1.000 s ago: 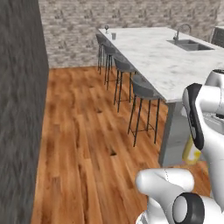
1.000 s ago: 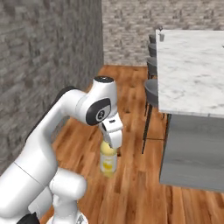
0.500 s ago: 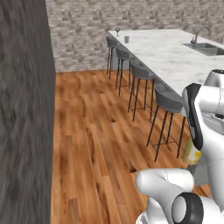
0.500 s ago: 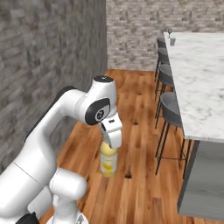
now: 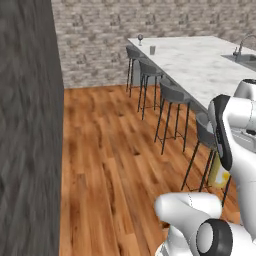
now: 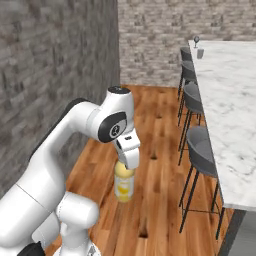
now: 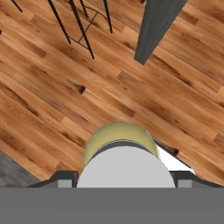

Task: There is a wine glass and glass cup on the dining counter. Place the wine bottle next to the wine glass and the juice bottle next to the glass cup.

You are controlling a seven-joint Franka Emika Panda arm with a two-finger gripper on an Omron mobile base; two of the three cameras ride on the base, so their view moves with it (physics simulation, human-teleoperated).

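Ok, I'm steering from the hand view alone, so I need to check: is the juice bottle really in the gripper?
Observer: Yes. The gripper is shut on the juice bottle, which hangs upright above the wood floor.
Operator: Where are the glasses?
Observer: At the far end of the dining counter. The wine glass stands near the corner, and the glass cup is just beside it.
Operator: What's along the way?
Observer: A row of grey stools lines the counter's side facing the floor.
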